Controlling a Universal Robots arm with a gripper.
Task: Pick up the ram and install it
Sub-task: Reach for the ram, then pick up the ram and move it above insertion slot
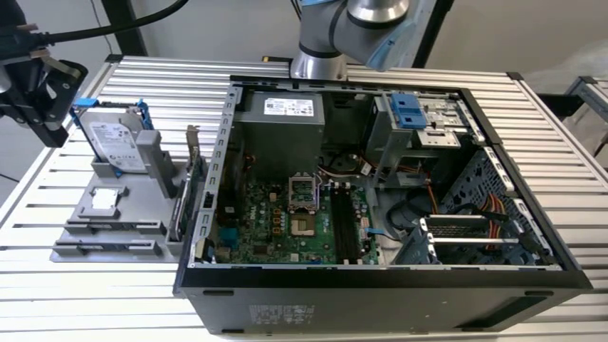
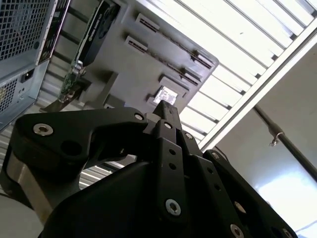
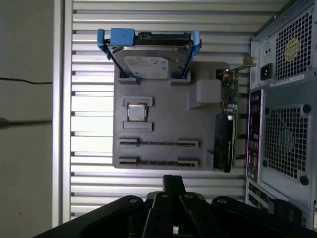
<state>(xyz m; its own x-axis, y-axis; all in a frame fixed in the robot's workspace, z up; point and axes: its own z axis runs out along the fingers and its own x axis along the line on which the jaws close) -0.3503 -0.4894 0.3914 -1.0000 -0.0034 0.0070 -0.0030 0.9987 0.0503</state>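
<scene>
You are looking at a slatted metal surface (image 1: 551,178) carrying an open computer case (image 1: 380,276), with its motherboard (image 1: 275,221) lying exposed. In the exterior view a grey holder tray (image 3: 171,124) is sitting at nine o'clock of the case, just beside it. On the tray a hard drive (image 3: 148,62) with blue rails is standing tilted, and an upright expansion card (image 3: 224,144) is standing along the edge nearest the case.

Your end effector (image 3: 173,179) is hanging above the tray, at about ten o'clock of it in the exterior view. It is touching nothing, and its fingers are pressed together with nothing between them.

The ram (image 3: 158,143) is showing in the first wrist view as a thin dark strip on edge in one of the tray's two long slots. The neighbouring slot (image 3: 158,162) is showing a like strip, and I cannot tell whether both are holding boards. A small square processor (image 3: 136,112) is resting between the slots and the drive.

I judge the step in hand to be the approach to the pick, with the grasp not yet made. It is calling for opened fingers squared across the thin board.

White labels are sitting on the drive and on the power supply (image 1: 280,135); I am leaving their print unread.
</scene>
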